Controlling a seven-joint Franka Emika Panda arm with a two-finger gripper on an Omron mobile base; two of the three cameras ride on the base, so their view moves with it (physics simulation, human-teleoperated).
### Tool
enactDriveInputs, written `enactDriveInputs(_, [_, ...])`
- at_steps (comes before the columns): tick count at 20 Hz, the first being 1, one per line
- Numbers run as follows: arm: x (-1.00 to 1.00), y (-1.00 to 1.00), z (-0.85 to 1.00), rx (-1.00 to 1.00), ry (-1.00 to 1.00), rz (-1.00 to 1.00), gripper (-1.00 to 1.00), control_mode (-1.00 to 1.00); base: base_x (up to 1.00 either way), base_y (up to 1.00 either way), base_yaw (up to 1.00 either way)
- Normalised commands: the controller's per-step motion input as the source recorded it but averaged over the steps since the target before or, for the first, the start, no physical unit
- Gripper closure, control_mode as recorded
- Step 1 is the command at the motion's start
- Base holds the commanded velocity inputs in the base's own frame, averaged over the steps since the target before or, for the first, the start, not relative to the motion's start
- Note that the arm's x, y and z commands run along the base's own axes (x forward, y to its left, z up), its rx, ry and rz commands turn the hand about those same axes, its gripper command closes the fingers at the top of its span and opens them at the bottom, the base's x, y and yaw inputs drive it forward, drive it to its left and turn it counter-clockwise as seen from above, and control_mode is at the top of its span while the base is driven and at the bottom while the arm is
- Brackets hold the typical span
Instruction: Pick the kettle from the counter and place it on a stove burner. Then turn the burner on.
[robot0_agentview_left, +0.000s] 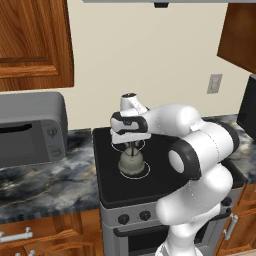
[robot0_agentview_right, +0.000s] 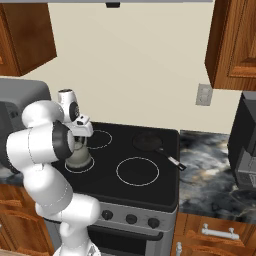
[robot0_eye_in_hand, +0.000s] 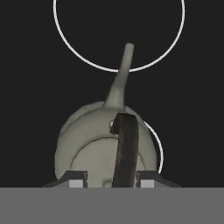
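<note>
kettle (robot0_eye_in_hand: 94, 144): sits on the stove burner (robot0_agentview_left: 134, 172), spout pointing away from the hand
gripper (robot0_eye_in_hand: 108, 183): fingers parted either side of the kettle's dark handle, apparently not clamping it

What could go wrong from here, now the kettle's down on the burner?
1. The end effector has its fingers either side of the kettle's handle; lifting off-line could snag it and tip or drag the kettle.
2. The kettle seems to sit slightly off-centre on its burner ring; a nudge might push it further off.
3. The knobs sit low on the stove front; swinging the arm down could brush the kettle.
</note>
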Motion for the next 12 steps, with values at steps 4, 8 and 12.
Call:
enactDriveInputs(4, [0.0, 0.0, 0.0, 0.0, 0.0, 0.0, -1.0, -1.0, 0.0, 0.0, 0.0])
enactDriveInputs(8, [0.0, 0.0, 0.21, 0.0, -0.04, 0.0, -1.0, -1.0, 0.0, 0.0, 0.0])
enactDriveInputs(12, [-0.15, 0.0, 0.37, 0.0, -0.1, 0.0, -1.0, -1.0, 0.0, 0.0, 0.0])
